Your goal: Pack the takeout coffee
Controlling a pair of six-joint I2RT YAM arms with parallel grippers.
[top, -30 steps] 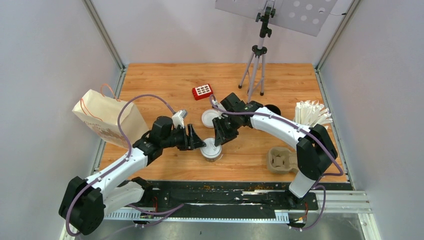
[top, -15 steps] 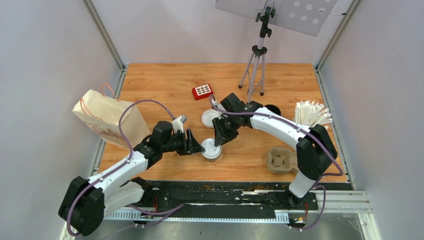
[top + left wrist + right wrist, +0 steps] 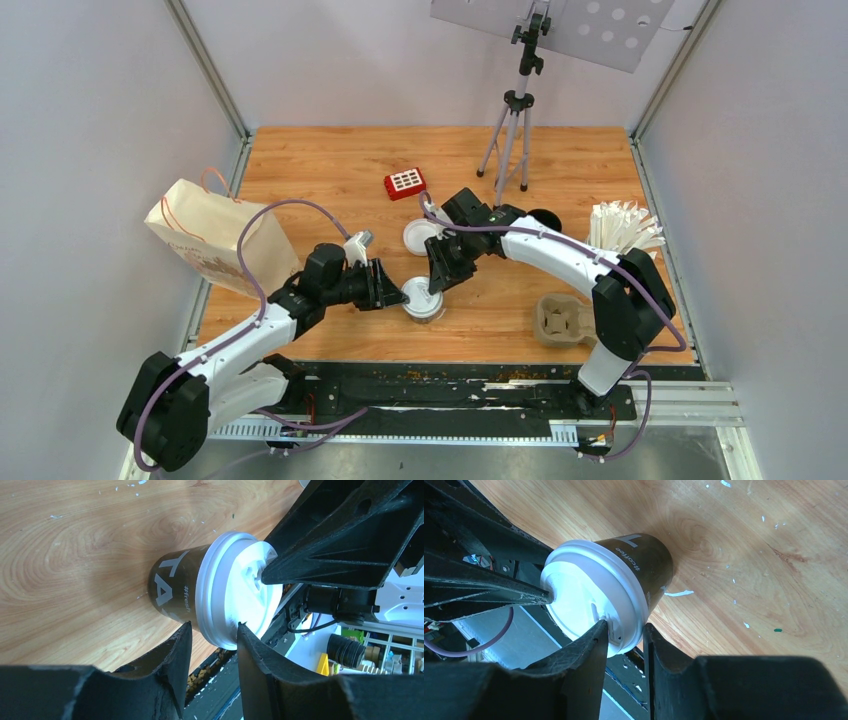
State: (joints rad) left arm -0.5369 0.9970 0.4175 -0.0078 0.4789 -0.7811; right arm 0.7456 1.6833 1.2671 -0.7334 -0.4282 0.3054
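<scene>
A takeout coffee (image 3: 422, 300), a black cup with pale print and a white lid, stands near the table's front middle. Both grippers are at its lid. My right gripper (image 3: 624, 626) is shut on the lid's rim (image 3: 626, 622), one finger on top and one against the side. It reaches in from the upper right (image 3: 438, 280). My left gripper (image 3: 214, 626) comes from the left (image 3: 395, 290) and is open. Its fingertips (image 3: 187, 627) straddle the lid's rim (image 3: 220, 630) with very little room. The cup's body (image 3: 172, 587) rests on the wood.
A loose white lid lies just behind. The brown paper bag (image 3: 215, 240) is at the left, the cardboard cup tray (image 3: 562, 320) at the front right, and a white cup of straws (image 3: 625, 228) at the right. A red box (image 3: 404, 183) and a tripod (image 3: 510, 130) stand further back.
My left gripper came down a little at the cup and its jaws have narrowed around the lid rim. The right gripper and the cup stayed put.
</scene>
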